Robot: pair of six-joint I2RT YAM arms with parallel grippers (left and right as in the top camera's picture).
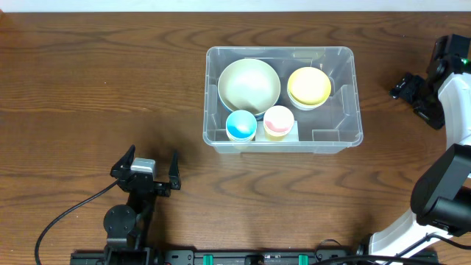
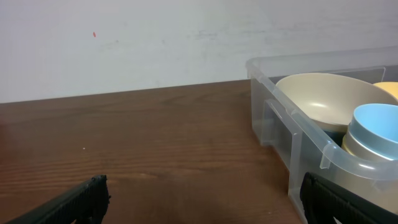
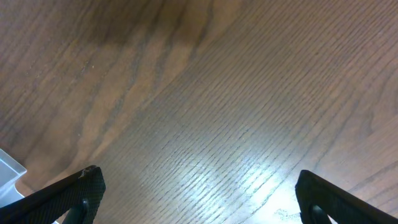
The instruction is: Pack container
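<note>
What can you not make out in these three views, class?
- Overhead: floor of the container, covered by the cream bowl and yellow bowl.
- Left wrist: most of the yellow bowl and blue cup, cut by the right edge.
- Right wrist: the container's contents; only its corner shows at the left edge.

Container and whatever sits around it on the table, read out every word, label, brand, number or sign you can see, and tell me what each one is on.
No text can be read in any view.
container: a pale patch on its base beside the pink cup may be a label; too small to read.
table: bare wood grain, no print.
</note>
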